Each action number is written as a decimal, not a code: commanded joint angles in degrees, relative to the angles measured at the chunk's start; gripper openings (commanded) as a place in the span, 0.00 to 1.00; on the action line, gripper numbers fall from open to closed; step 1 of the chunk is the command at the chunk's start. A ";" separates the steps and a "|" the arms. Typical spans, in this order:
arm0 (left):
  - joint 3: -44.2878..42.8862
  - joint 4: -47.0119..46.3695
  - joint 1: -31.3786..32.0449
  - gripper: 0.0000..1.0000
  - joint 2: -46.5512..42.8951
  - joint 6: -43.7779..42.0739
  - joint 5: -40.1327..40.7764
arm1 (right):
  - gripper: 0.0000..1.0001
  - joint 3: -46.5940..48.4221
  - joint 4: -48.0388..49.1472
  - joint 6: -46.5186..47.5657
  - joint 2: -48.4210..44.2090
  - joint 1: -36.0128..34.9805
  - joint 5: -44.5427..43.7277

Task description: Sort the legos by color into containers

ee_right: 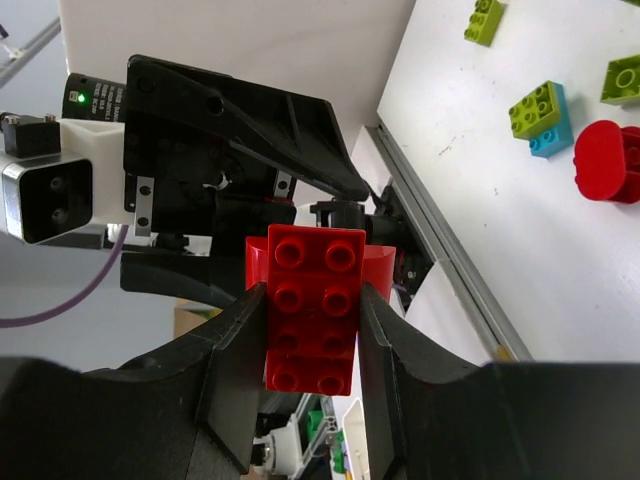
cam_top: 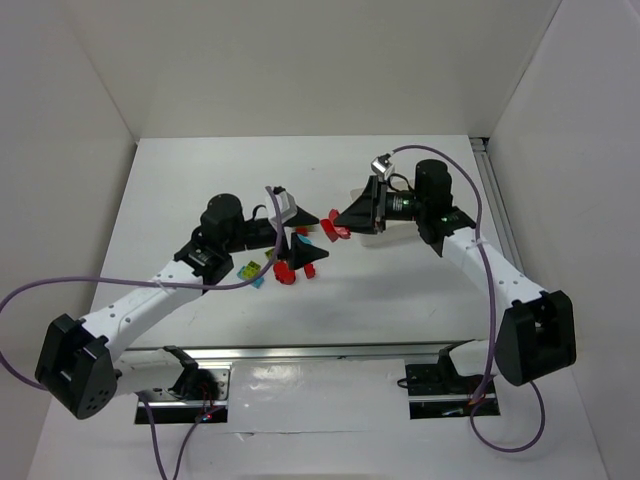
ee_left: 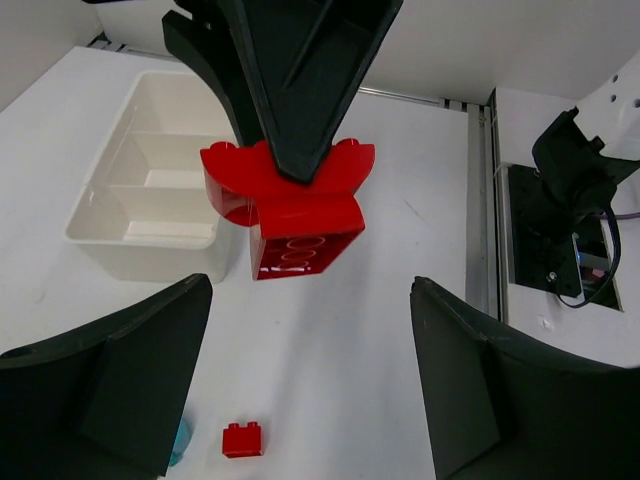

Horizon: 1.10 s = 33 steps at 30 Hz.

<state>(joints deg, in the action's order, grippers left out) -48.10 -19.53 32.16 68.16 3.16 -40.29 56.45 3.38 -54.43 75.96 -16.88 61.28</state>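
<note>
My right gripper [ee_right: 310, 300] is shut on a red brick stack [ee_right: 312, 262], a studded brick with a rounded red piece behind it, held in the air. In the top view it [cam_top: 337, 231] hangs at the right gripper's tip [cam_top: 333, 222]. My left gripper [ee_left: 312, 300] is open and empty just below and facing that stack [ee_left: 296, 220]; from above it [cam_top: 300, 237] is left of it. The white three-compartment tray [ee_left: 110, 235] stands beyond, empty as far as it shows. A small red brick [ee_left: 241, 440] and a cyan one [ee_left: 180, 440] lie under the left gripper.
Red bricks [cam_top: 287, 272] and a yellow-green and cyan pair [cam_top: 251, 271] lie by the left gripper. The right wrist view shows yellow-green bricks [ee_right: 483, 20], a green-on-cyan stack [ee_right: 540, 118] and a rounded red brick [ee_right: 605, 160] on the table. A metal rail [ee_left: 478, 200] edges the table.
</note>
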 commanded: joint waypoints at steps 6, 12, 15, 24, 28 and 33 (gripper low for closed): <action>-0.86 -6.57 1.32 0.85 1.88 -0.35 1.62 | 0.23 -0.98 9.27 -4.62 -0.11 -2.71 1.57; -1.39 -8.59 1.32 0.79 1.89 0.79 2.76 | 0.23 -0.99 8.76 -4.63 0.41 -3.24 1.57; -1.39 -8.60 1.32 0.70 1.89 0.80 3.47 | 0.23 -0.99 8.75 -4.63 0.41 -3.24 1.57; -1.39 -9.74 1.32 0.58 1.89 3.16 3.99 | 0.23 -0.99 8.22 -4.63 0.94 -3.77 1.04; -3.40 -8.60 1.32 0.37 3.02 3.70 2.94 | 0.23 -0.99 7.52 -4.01 1.47 -3.77 0.51; -6.12 -4.12 1.32 0.00 4.78 2.65 2.94 | 0.23 -0.29 4.02 -1.65 1.47 -4.30 -0.02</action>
<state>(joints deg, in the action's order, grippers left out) -49.91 -22.15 33.08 71.64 4.62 -37.36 55.77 8.29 -60.07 77.41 -19.33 59.59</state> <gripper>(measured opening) 0.452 0.445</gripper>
